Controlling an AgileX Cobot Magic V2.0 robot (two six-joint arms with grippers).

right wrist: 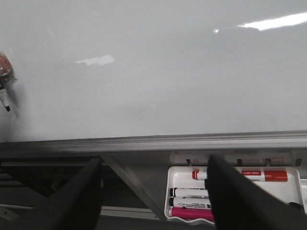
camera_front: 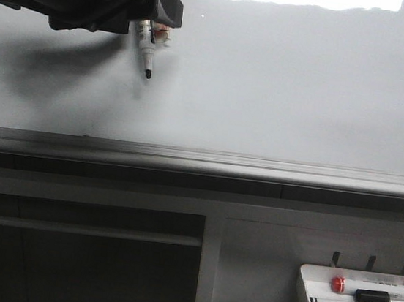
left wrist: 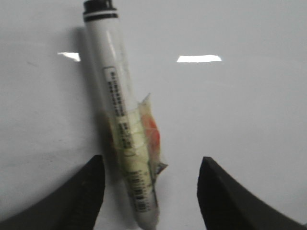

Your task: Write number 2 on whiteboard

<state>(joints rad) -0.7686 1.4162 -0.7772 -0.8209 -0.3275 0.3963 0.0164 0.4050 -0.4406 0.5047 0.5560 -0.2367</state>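
Observation:
The whiteboard (camera_front: 282, 94) fills the upper front view, and no drawn number 2 shows on it. My left gripper (camera_front: 157, 24) is at its upper left, with a white black-tipped marker (camera_front: 145, 54) wrapped in tape between its open fingers. The tip (camera_front: 148, 76) points down, close to the board; contact cannot be told. In the left wrist view the marker (left wrist: 115, 105) lies between the fingers of my left gripper (left wrist: 151, 167), which stand wide apart and do not touch it. My right gripper (right wrist: 153, 165) is open and empty below the board's edge.
The board's grey metal lower edge (camera_front: 200, 162) runs across the view. A small white tray (camera_front: 306, 296) at the lower right holds several markers, including a red-capped one (camera_front: 373, 288); it also shows in the right wrist view (right wrist: 168, 191). Dark shelving lies below left.

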